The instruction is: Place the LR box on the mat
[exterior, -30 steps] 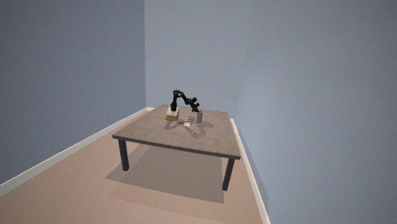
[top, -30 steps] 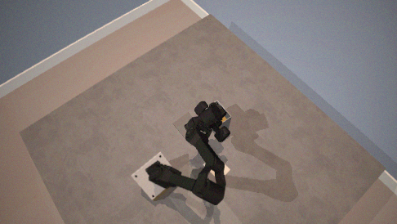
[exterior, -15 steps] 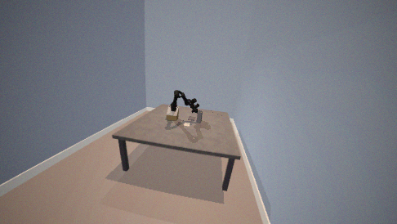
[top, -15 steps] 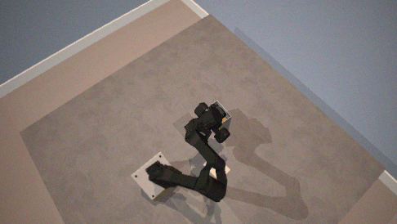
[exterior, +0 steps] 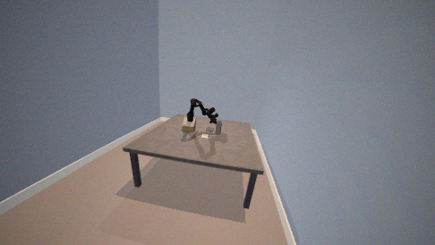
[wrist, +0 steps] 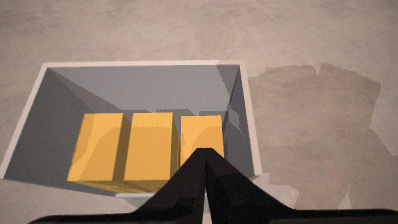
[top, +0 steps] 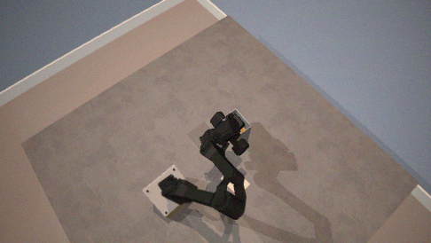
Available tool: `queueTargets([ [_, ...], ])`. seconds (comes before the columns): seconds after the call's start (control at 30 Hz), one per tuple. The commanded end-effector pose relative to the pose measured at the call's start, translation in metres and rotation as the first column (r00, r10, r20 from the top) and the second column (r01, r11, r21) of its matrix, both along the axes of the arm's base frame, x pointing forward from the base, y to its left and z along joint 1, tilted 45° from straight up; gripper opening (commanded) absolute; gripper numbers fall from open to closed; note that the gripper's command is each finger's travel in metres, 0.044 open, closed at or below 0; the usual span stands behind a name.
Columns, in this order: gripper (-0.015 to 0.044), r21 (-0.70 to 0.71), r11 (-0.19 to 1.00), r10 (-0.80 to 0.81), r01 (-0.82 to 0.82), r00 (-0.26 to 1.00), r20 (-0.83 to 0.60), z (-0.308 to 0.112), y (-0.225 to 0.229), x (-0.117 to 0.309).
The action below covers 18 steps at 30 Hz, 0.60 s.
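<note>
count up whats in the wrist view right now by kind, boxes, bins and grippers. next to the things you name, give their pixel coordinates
Orange boxes (wrist: pixel 98 145) (wrist: pixel 150 145) (wrist: pixel 201 131): 3
Bin (wrist: pixel 142 63): 1
Gripper (top: pixel 239 129) (exterior: pixel 215 122) (wrist: pixel 204 155), shut: 1
Total: 5

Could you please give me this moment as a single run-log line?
pincer: shut, nothing held | position: above bin | boxes: three standing in bin | reach codes: not visible | LR box: unidentified
</note>
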State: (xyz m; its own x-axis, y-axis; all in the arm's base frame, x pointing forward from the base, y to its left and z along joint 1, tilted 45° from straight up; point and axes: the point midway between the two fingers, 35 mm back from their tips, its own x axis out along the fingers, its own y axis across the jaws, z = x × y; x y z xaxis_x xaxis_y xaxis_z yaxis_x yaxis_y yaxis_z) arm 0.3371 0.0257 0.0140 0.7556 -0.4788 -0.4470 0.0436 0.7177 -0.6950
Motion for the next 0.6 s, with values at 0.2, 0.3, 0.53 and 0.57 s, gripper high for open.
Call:
queueTargets([
  [0.2,0.0000,-0.003,1.000,-0.003,0.003,1.000,-0.007,-0.0024,-0.0018,-0.0078],
  [0.3,0.0000,-0.003,1.000,-0.003,0.003,1.000,-0.007,-0.0026,-0.0019,-0.0093],
  [0.53,0.0000,-0.003,1.000,-0.003,0.003,1.000,-0.007,-0.0032,-0.0022,-0.0127],
  [0.57,0.0000,-0.003,1.000,-0.003,0.003,1.000,-0.007,-0.0033,-0.0023,-0.0131],
])
